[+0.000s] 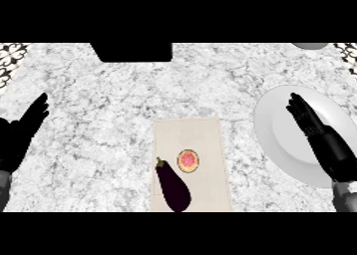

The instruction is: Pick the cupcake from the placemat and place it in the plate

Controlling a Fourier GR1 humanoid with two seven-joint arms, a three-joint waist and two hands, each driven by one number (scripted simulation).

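Note:
A small cupcake [187, 161] with a pink top and tan rim sits on the beige placemat [192, 134] at the counter's middle. A white plate [280, 134] lies to the right of the placemat. My right hand [325, 142] hovers over the plate, open, fingers straight and pointing away from me. My left hand [16, 137] shows at the left edge, open with fingers up, far from the placemat. Neither hand touches the cupcake.
A dark purple eggplant [174, 185] lies on the placemat just below and left of the cupcake. A black block [131, 52] stands at the counter's far edge. A grey round object [310, 45] peeks in at the top right.

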